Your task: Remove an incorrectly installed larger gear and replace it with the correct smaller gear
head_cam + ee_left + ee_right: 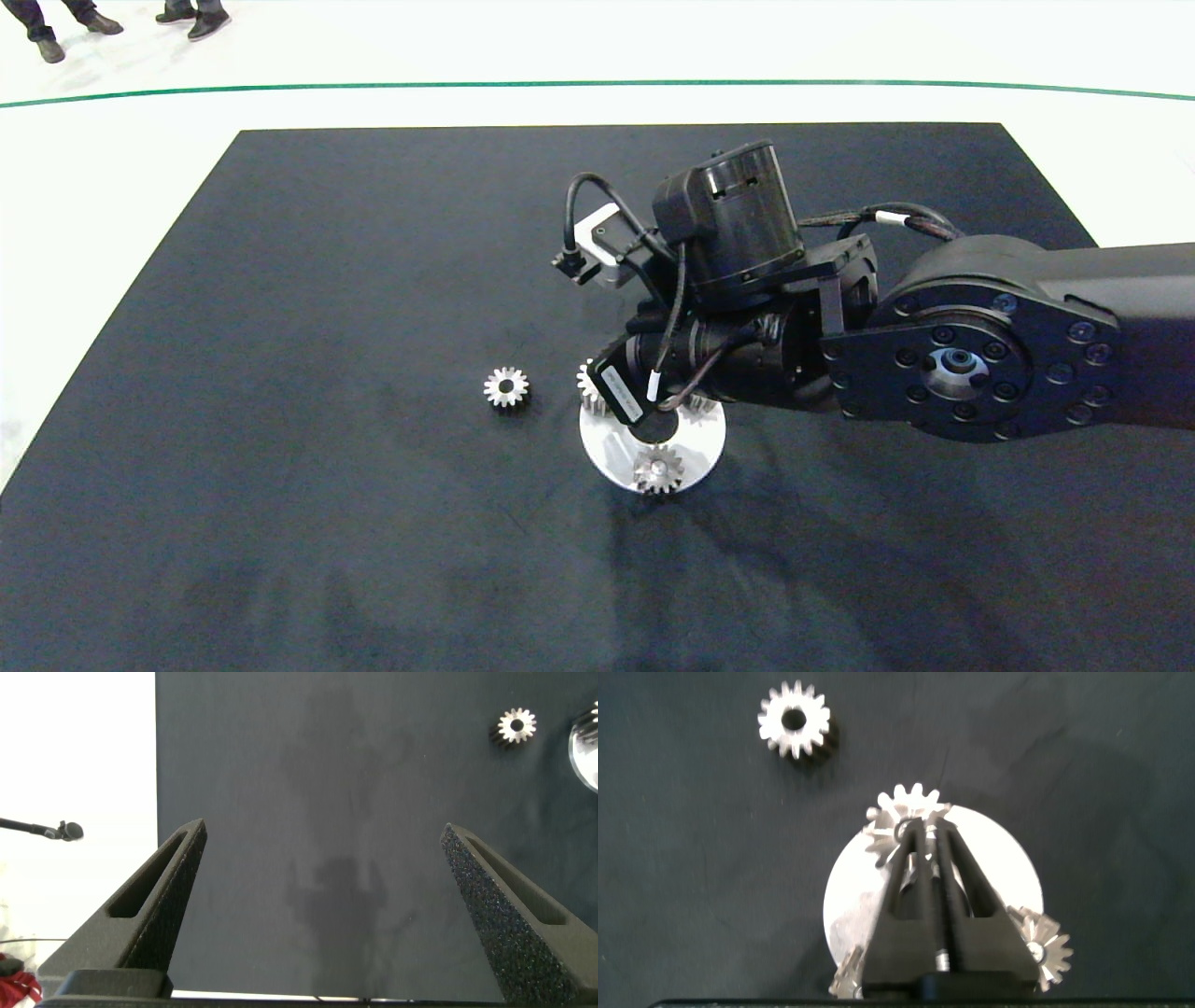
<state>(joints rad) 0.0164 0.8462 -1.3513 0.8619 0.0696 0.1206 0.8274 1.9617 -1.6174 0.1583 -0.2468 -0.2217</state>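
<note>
Relation first: we take the round white base plate (609, 450) as our landmark. The larger gear (910, 803) sits at the plate's rim on the side facing the loose smaller gear (506, 386), which lies flat on the black mat (327, 280) near the plate, bore up and clear of everything. Two more small gears (659, 469) sit at other spots on the plate's rim.

The right gripper (915, 833) hangs over the plate, pointing across its middle toward the larger gear, so the gear lies straight ahead of the fingertips. The fingers are squeezed nearly together with only a thin slit between them, tips on the gear's top near its bore. We cannot tell if they actually grip anything.

The left gripper (322, 829) hovers over bare mat, well away from the plate beyond the loose gear, spread wide and holding nothing.

We judge the right arm is the nearer one for lifting the larger gear off; removal is not yet done.
</note>
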